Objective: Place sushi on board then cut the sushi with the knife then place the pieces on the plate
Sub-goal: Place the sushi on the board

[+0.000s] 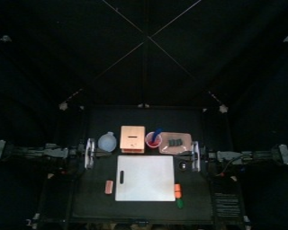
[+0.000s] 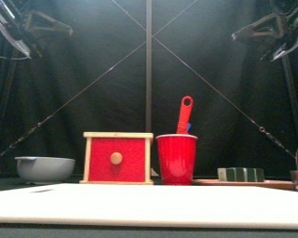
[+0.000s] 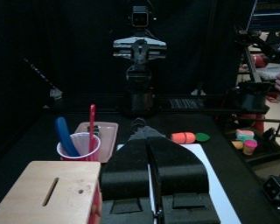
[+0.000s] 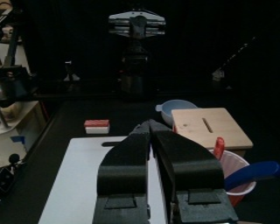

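Sushi: the dark green roll (image 2: 241,174) is lying on the pink tray (image 2: 276,183), just behind the back right corner of the white board (image 1: 147,178). It is not yet on the board.
Handling: it looks like a light, stiff toy made of blocks that come apart, so pinching a single end block is likely to pull that block off. Gripping across its long sides near the middle looks like the safest hold.
Knife: the red handle (image 2: 185,113) is standing upright in the red cup (image 2: 177,159), behind the board's back edge near its middle. A blue knife (image 3: 63,136) is sharing the cup.
Left end effector (image 3: 147,133): it is hanging over the bench (image 1: 86,196) off the board's left edge, with its jaws pressed together and gripping nothing.
Right end effector (image 4: 150,128): it is hanging off the board's right edge, also with its jaws pressed together and empty.
Behind the board's back left corner: a wooden box (image 2: 118,158) and a blue-grey bowl (image 2: 45,168) are standing there.
Beside the board: a reddish toy (image 1: 109,186) is lying at the left edge, and orange and green toys (image 1: 180,191) are lying at the right edge.
Stage: the first step seems not yet started.
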`<state>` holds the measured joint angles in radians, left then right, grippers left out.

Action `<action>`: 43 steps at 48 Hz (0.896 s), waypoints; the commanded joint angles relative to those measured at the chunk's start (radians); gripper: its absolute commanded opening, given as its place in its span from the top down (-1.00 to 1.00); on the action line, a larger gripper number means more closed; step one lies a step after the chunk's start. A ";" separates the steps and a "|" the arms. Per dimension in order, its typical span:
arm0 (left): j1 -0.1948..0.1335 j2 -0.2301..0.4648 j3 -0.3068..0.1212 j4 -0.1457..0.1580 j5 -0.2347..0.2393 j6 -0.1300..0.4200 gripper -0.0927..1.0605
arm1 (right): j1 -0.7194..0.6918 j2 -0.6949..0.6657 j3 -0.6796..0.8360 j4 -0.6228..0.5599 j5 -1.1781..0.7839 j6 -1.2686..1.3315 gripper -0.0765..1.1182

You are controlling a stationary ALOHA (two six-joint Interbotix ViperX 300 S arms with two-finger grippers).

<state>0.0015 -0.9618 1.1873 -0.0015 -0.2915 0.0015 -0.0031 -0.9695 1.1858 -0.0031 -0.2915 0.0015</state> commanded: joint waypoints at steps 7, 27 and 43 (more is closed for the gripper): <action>0.054 0.054 0.009 0.005 -0.038 0.003 0.90 | -0.037 0.012 -0.011 0.037 0.035 0.031 0.83; 0.057 0.066 0.037 0.075 -0.115 0.002 0.87 | -0.281 0.060 -0.117 0.051 0.422 0.026 0.79; 0.063 0.066 0.048 0.072 -0.114 0.002 0.87 | -0.391 0.216 -0.170 -0.097 0.606 0.017 0.31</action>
<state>0.0598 -0.9004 1.2471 0.0706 -0.3958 0.0046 -0.3896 -0.7808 1.0462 -0.0660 0.3129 0.0199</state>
